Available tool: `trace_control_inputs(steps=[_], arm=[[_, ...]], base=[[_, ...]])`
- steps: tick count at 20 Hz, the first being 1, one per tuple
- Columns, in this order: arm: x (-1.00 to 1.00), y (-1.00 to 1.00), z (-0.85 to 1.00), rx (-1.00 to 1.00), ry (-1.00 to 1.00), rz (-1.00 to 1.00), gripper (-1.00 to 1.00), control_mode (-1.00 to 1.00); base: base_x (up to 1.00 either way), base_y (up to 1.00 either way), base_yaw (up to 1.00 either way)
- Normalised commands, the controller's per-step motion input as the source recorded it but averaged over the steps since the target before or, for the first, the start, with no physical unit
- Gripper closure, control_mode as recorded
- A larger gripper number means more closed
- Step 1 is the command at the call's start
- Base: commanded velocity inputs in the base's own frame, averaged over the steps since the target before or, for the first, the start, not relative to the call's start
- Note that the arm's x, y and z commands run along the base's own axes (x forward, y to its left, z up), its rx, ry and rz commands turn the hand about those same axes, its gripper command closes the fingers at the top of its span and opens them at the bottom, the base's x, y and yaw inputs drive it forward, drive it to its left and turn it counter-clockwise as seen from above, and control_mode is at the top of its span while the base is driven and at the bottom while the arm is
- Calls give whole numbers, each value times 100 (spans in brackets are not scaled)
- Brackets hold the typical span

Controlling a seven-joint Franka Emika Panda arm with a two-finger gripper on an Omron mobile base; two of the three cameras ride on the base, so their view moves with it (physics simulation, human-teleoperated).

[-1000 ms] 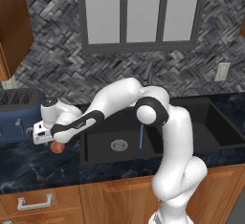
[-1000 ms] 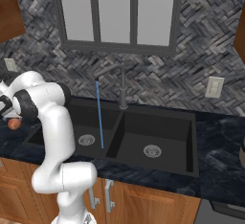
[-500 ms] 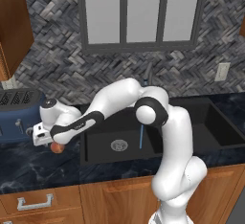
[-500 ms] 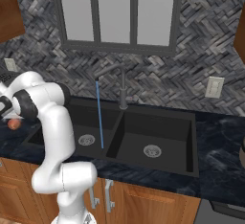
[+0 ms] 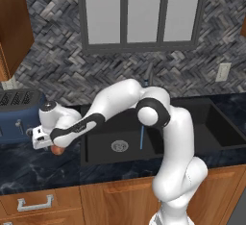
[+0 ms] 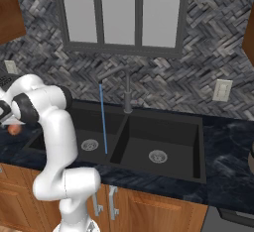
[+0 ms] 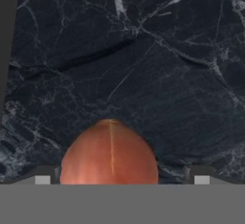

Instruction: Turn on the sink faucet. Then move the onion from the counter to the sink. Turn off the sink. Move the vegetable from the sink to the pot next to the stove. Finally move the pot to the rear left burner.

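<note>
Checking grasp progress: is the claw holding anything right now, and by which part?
Nothing is held. The claw is open, its fingertips standing clear on either side of the onion, which sits on the counter.

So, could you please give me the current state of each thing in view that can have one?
sink faucet: running, a thin stream falls into the left basin.
onion: on the counter, between the open fingers, not gripped.
gripper: open, low around the onion.
sink: no vegetable inside.

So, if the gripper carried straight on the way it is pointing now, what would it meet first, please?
Most likely the onion, which sits centred between the open jaws of the gripper, with the counter beneath it. How close it is, is hard to judge.
</note>
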Motion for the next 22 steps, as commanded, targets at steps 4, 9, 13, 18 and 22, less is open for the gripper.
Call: trace_control_inputs(steps=[4,9,13,18,22], arm=[[-2,-11,-13,-1,0,0,-100,-100],[0,-15,-15,-2,0,0,-100,-100],[0,-7,-18,-2,0,0,-100,-100],[-3,-2,-18,0,0,0,-100,-100],[-5,-2,-19,0,0,0,-100,-100]], base=[[0,0,0],[0,0,0],[0,0,0],[0,0,0],[0,0,0]])
